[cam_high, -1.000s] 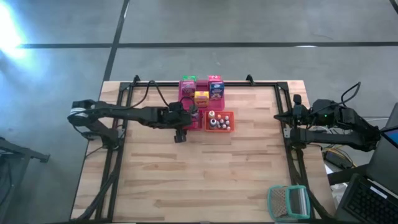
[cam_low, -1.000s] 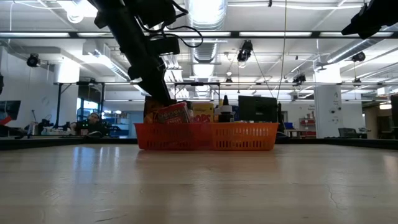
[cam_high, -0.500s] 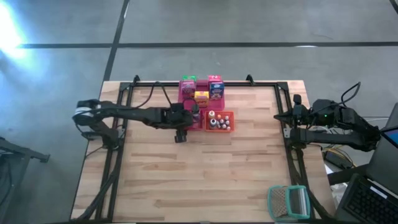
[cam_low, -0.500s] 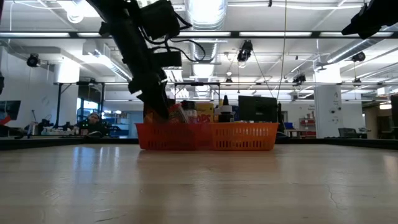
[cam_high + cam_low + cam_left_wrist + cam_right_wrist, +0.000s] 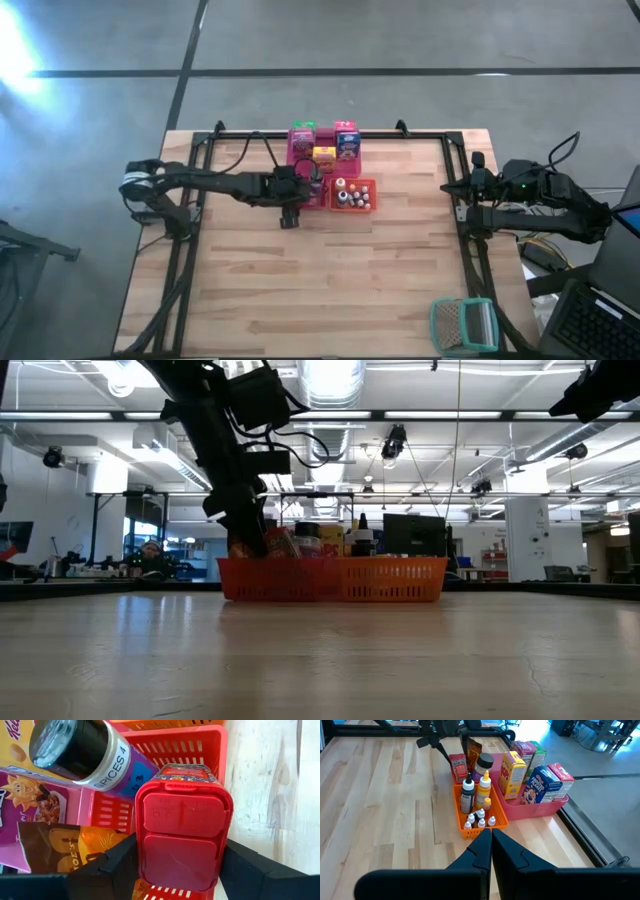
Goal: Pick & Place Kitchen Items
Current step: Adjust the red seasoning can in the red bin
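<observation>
My left gripper (image 5: 306, 189) is over the red tray (image 5: 200, 750) at the table's far middle, shut on a red-lidded container (image 5: 182, 840). In the low view the container (image 5: 280, 543) shows just above the orange wall, under the gripper (image 5: 250, 538). Beside it in the tray lie a black-capped spice jar (image 5: 75, 747) and a brown packet (image 5: 65, 852). Colourful cartons (image 5: 540, 782) stand in the pink tray (image 5: 535, 809). Small bottles (image 5: 475, 795) stand in the orange tray (image 5: 485, 831). My right gripper (image 5: 491, 837) waits shut, high at the table's right edge. My left gripper pinches the red-lidded container between its two fingers, one on each long side just below the lid (image 5: 141, 845). The fingers (image 5: 115, 867) slant down from the table's left side. The container stands nearly upright with its lower end inside the red tray; whether it rests there I cannot tell.
A teal-framed wire-mesh thing (image 5: 463, 325) lies at the table's near right corner. Black frame rails (image 5: 190, 200) run along the left, right and far edges. The wooden tabletop (image 5: 330, 280) stretches bare in front of the trays.
My left gripper has come down toward the red tray with the red-lidded container. The container was tilted and well above the tray wall; it now stands more upright and low, mostly behind the wall in the low view.
</observation>
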